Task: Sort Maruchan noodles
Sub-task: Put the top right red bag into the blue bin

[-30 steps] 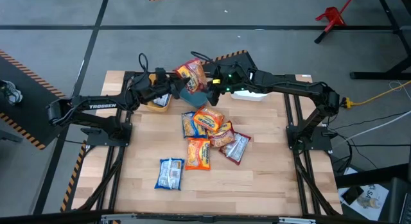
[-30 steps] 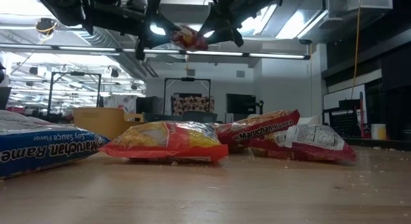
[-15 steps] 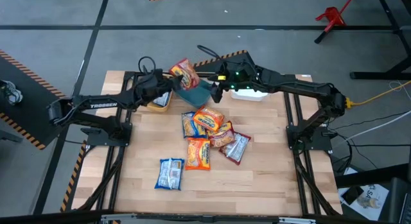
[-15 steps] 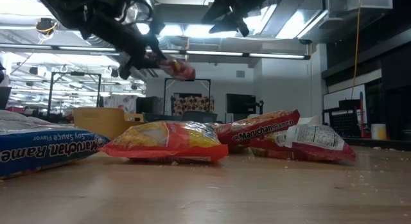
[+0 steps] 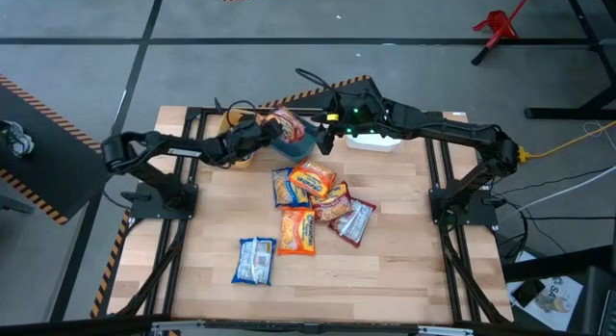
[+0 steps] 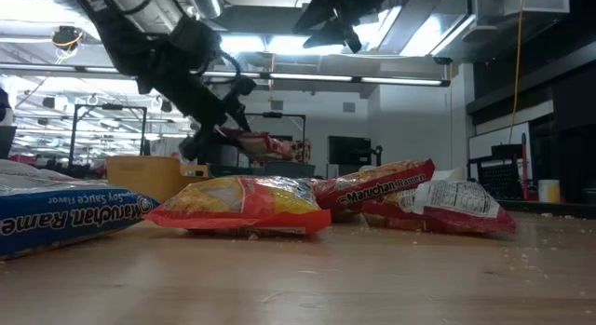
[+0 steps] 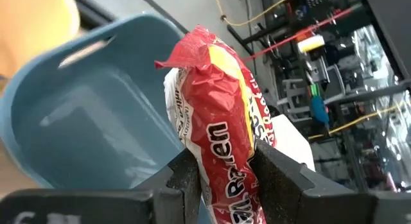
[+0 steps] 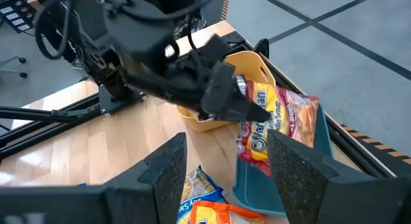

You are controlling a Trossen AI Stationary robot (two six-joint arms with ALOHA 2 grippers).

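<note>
Left gripper [image 7: 221,179]: fingers clamped on a dark red packet [image 7: 221,128], held over the teal bin [image 7: 83,134].
Right gripper [image 8: 225,166]: fingers parted, nothing between them; hangs near the white bin [image 5: 373,141].
Yellow bin [image 8: 250,70]: just beside the teal one.
Other packets [image 5: 313,196]: heaped mid-table, one blue packet [image 5: 256,260] apart.
Step, as judged: drop red packet into teal bin.
Technique: centre it above the bin floor, lower past the rim, then release so it can't catch on the wall.

A red-and-yellow packet [image 7: 221,134] with white lettering hangs over a teal bin [image 7: 96,128] beside a yellow bin [image 8: 253,67], while orange packets [image 5: 298,230], dark red packets [image 5: 354,220] and a blue-white packet [image 5: 255,260] lie on pale wood [image 5: 385,269]
</note>
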